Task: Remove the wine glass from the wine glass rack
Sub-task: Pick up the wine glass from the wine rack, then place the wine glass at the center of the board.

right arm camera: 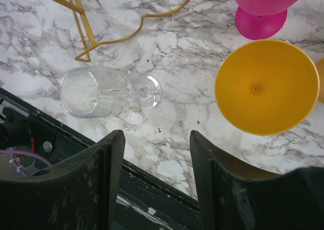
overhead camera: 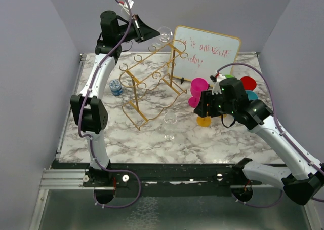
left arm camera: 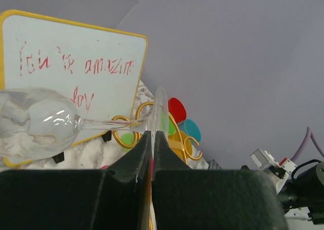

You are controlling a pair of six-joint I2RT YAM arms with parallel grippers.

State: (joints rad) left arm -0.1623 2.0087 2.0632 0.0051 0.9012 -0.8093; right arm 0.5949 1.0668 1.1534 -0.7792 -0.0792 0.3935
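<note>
Glasses x2: aloft glass [left arm camera: 40,123], tbl glass [right arm camera: 93,92]; rack [overhead camera: 135,85] x1

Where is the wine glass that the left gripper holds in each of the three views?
Top external: wine glass, top centre, at the left gripper tip.
Left wrist: bowl at left, foot pinched in the gripper.
Right wrist: not in it; another glass lies on the table there.
Shared landmark: the gold wine glass rack, in all three.
</note>
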